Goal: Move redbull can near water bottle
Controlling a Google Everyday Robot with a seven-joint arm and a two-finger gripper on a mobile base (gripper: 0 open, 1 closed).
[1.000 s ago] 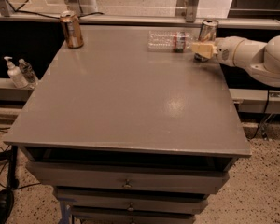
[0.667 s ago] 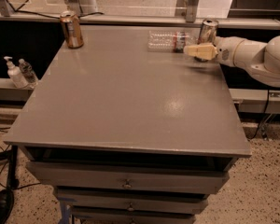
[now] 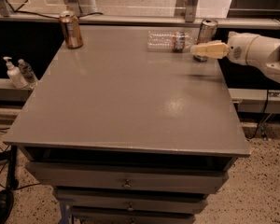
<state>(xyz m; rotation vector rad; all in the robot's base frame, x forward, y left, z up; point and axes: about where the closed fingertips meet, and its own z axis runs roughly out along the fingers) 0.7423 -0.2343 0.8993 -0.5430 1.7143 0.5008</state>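
The cream tool [image 3: 199, 49] has drawn back slightly rightward and hangs in front of the slim silver-and-blue redbull can [image 3: 207, 31]. I cannot tell its opening, but it holds nothing. The can stands unmoved at the grey worktop's [image 3: 130, 106] far right, just beside the clear crinkled water bottle [image 3: 164, 39] lying on its side, so the task looks nearly met. No lettering is legible.

No legible text anywhere — tool [image 3: 199, 50] in front of redbull can [image 3: 207, 31].

Tool [image 3: 196, 50] at right; pointing left
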